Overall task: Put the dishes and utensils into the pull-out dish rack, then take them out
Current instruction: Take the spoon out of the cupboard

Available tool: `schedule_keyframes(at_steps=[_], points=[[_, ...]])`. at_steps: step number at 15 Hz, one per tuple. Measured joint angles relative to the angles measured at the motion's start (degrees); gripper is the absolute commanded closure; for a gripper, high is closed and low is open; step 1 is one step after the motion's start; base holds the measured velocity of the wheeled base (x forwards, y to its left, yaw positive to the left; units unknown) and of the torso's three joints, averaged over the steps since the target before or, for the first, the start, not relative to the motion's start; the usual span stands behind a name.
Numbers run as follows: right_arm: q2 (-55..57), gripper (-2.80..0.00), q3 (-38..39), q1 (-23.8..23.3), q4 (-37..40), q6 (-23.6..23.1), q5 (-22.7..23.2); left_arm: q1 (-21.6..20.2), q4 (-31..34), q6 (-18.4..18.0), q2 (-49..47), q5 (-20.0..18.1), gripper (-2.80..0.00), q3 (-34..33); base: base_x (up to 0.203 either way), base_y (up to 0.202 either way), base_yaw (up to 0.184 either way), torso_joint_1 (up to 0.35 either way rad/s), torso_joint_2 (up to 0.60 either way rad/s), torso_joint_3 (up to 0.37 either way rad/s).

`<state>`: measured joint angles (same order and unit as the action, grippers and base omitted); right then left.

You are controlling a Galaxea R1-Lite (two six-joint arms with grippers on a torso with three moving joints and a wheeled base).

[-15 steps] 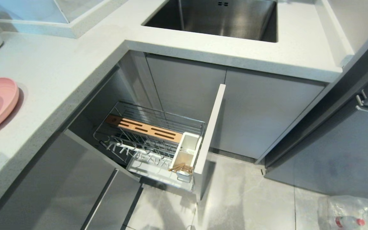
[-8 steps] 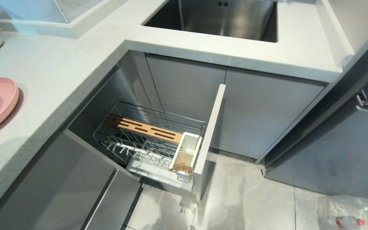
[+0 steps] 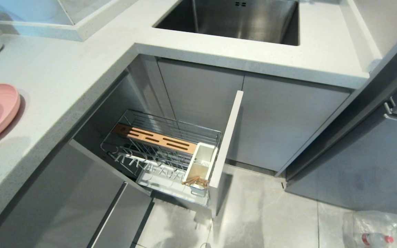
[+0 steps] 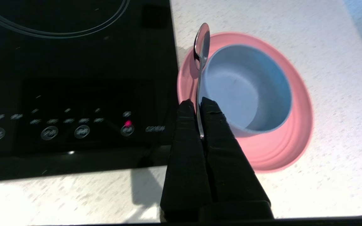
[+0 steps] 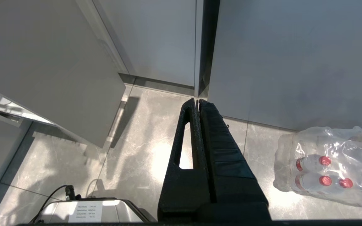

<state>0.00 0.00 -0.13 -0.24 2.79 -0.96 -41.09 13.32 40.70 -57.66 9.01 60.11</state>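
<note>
steel spoon (image 4: 200, 62) is pinched by its handle in the left gripper (image 4: 198, 103), above the plate (image 4: 278, 150) and bowl (image 4: 247, 91). carry it level, drop it handle-first into the caddy (image 3: 201, 163). right gripper (image 5: 197, 102) clenched, idle.

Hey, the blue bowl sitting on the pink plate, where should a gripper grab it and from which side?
Probably by the rim, coming straight down from above. The bowl stands upright and open inside the plate, so one finger can go inside the wall and one outside. The far side from the cooktop looks freest, since the left gripper holds the spoon near the other edge.
</note>
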Motion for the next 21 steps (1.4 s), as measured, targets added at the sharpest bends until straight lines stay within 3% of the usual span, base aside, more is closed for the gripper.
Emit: schedule_keyframes(at_steps=[7,13,17,21], points=[[0.0,0.0,0.0,-0.02,0.01,0.02,0.0,-0.94,-3.75,3.39,-3.16,-2.48,0.0,-0.65,0.0,0.0,0.0,0.0,0.0,0.0],[0.0,0.0,0.0,-0.02,0.0,0.02,0.02,-1.33,-13.91,5.66,-3.7,-2.58,0.0,-6.56,0.0,0.0,0.0,0.0,0.0,0.0],[0.0,0.0,0.0,0.0,0.0,0.0,0.0,-0.64,-15.12,6.64,-3.53,-2.56,0.0,-8.41,0.0,0.0,0.0,0.0,0.0,0.0],[0.0,0.0,0.0,0.0,0.0,0.01,0.0,0.37,-21.27,6.62,-2.65,-2.58,0.0,-12.05,0.0,0.0,0.0,0.0,0.0,0.0]])
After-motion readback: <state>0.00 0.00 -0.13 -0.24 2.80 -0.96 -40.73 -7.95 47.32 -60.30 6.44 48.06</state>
